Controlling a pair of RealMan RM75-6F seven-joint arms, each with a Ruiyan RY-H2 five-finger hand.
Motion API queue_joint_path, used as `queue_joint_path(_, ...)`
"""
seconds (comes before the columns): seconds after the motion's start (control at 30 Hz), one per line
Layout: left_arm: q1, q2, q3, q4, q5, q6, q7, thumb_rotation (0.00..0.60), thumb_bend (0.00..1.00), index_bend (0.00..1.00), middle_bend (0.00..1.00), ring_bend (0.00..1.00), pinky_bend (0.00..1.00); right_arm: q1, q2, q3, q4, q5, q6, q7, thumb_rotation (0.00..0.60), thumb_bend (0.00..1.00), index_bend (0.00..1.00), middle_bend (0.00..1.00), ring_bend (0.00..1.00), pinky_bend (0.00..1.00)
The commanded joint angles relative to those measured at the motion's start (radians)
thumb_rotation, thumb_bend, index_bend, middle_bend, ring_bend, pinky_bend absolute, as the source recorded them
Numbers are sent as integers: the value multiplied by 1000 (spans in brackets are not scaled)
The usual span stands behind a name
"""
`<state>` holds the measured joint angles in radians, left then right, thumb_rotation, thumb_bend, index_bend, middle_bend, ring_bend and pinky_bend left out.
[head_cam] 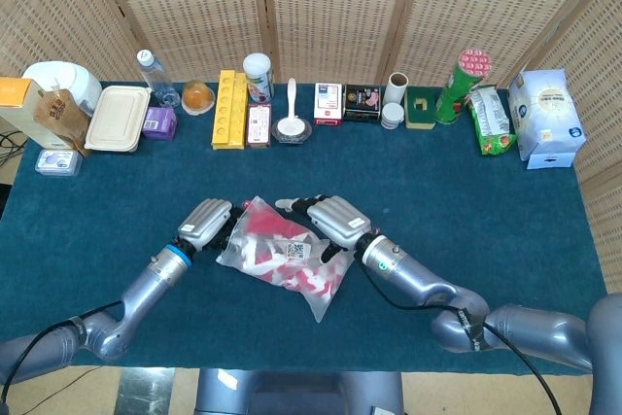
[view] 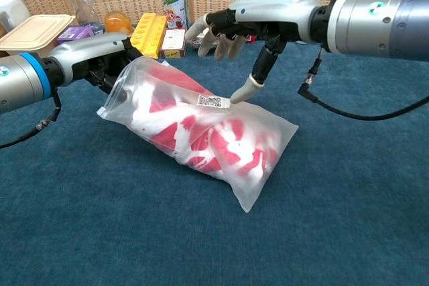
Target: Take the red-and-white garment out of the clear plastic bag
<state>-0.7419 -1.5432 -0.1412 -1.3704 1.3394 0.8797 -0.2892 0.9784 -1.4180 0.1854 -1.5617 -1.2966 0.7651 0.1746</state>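
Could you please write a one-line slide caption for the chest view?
Left hand grips the clear plastic bag; right hand touches it, garment inside.

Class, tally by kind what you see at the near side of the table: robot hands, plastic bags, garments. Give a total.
Robot hands: 2 (left hand, right hand)
clear plastic bag: 1
red-and-white garment: 1
Total: 4

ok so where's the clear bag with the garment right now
In both views the clear plastic bag lies on the blue table, near the front edge and left of centre, between the left hand gripping its end and the right hand.
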Motion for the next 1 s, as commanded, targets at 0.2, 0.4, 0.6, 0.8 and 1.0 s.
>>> queue_joint_path(0.2,-28,25,-18,-43,-55,-53,74,600,477,877,1000,1000,1000,-103,54,-80,26,-280,229,63,600,97,243,328,349,290)
queue_joint_path(0.4,-43,40,-29,-73,-104,-89,112,600,476,877,1000,1000,1000,-147,74,-168,97,-444,343,65,600,65,279,388,413,345)
queue_joint_path(0.6,-50,56,-37,-106,-165,-112,150,600,475,877,1000,1000,1000,-184,58,-230,200,-544,439,87,600,47,317,462,516,428)
queue_joint_path(0.8,-54,62,-41,-131,-209,-114,188,600,475,878,1000,1000,1000,-212,14,-270,333,-648,570,99,600,31,368,574,673,583)
queue_joint_path(1.0,-56,62,-45,-157,-258,-104,230,600,475,878,1000,1000,1000,-223,-22,-321,447,-759,683,104,600,26,406,651,752,660)
